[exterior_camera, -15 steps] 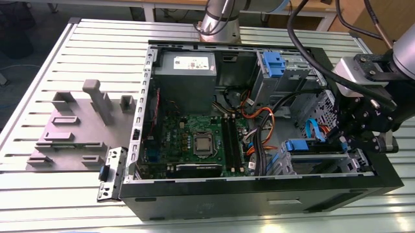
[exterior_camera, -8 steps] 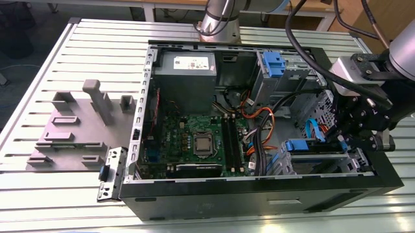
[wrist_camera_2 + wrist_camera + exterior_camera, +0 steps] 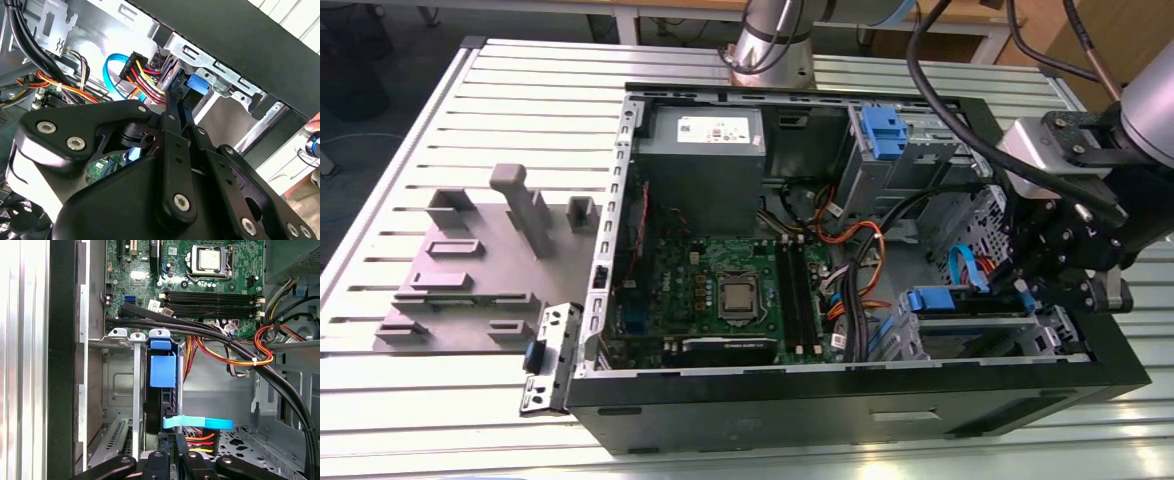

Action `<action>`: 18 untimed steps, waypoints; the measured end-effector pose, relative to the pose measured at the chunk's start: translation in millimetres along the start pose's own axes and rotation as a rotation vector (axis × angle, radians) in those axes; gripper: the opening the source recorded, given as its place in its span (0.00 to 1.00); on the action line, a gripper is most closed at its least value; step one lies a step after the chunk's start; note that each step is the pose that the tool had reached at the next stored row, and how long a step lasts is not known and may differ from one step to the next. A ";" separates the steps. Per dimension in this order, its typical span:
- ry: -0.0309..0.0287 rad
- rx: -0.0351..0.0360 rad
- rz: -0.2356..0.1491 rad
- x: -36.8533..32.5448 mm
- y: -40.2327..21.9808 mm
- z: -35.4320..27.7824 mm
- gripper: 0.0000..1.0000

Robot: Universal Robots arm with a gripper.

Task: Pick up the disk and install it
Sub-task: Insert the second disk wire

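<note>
**Gripper deep in the case, disk standing in its bay**

And here's the big picture: the slatted metal table (image 3: 480,110) carries an open black computer case (image 3: 854,400), lying on its side with the insides up. On the exterior view's left of it sits the grey plastic stand (image 3: 480,270) with its upright posts, well apart from the action. Inside the case, the grey power-supply box (image 3: 707,150) sits at the far end, and the green motherboard (image 3: 720,290) fills the middle. A thick bundle of black cables (image 3: 220,340) sweeps across the board in the first wrist view, with orange, red and yellow wires (image 3: 250,357) looping beside it.

Now to the corner on the exterior view's right, where the arm has its black gripper (image 3: 1047,280) down inside the case, right beside the metal drive cage (image 3: 987,335). The disk (image 3: 161,405) stands on edge in that cage, between the silver rails, its blue tab (image 3: 163,371) facing outward. A light blue data cable (image 3: 200,423) runs flat across just beside the disk's near end.

And the gripper (image 3: 176,440) in the first wrist view: the two slim black fingers (image 3: 175,107) sit drawn close together, tips right at the disk's edge, though whether they actually pinch it can't be made out.
</note>
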State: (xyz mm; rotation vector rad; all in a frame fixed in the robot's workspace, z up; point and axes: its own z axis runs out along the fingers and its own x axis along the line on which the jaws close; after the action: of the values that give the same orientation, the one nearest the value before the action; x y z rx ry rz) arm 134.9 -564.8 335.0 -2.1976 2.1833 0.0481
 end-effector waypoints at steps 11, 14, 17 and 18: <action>0.0002 0.0000 0.001 0.2 1.3 1.8 0.16; -0.0002 0.0000 0.000 0.1 1.3 1.7 0.16; -0.0002 0.0000 0.001 -0.1 1.2 -1.6 0.16; 0.0000 0.0000 0.001 -0.1 1.1 -2.3 0.16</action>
State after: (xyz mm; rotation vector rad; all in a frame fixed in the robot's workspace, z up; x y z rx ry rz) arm 133.7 -564.9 337.2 -2.1969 2.1840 0.0482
